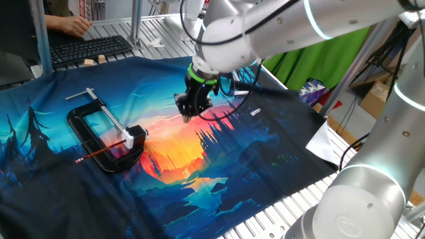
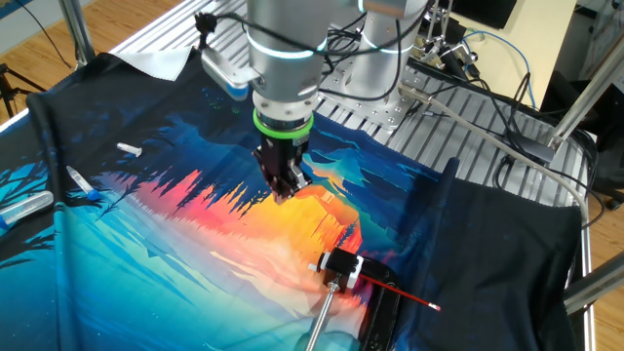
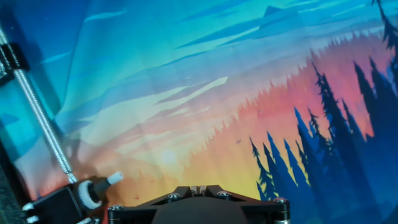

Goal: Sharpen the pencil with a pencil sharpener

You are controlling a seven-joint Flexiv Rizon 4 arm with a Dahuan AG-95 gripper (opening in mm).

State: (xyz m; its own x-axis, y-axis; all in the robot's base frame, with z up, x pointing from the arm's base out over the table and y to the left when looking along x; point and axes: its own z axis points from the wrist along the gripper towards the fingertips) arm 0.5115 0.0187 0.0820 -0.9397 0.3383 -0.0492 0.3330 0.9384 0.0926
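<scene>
Hovering above printed cloth (image 1: 219,166): gripper (image 1: 186,114), jaws clenched, empty. Lying across black C-clamp (image 1: 99,136): red-orange pencil (image 1: 101,152), tip toward sharpener (image 1: 135,135).

The arm (image 1: 279,26) is glossy silver-white with rounded joint housings and a bright green ring (image 2: 284,125) just above the wrist. Below it sits a black gripper (image 2: 284,185) trailed by black cables (image 1: 229,106). Its black base plate (image 3: 196,208) carries what look like small silver screw heads, though only its edge shows.

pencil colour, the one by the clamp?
Red-orange: the thin wooden pencil lying across the black C-clamp. Shows best in one fixed view.
</scene>
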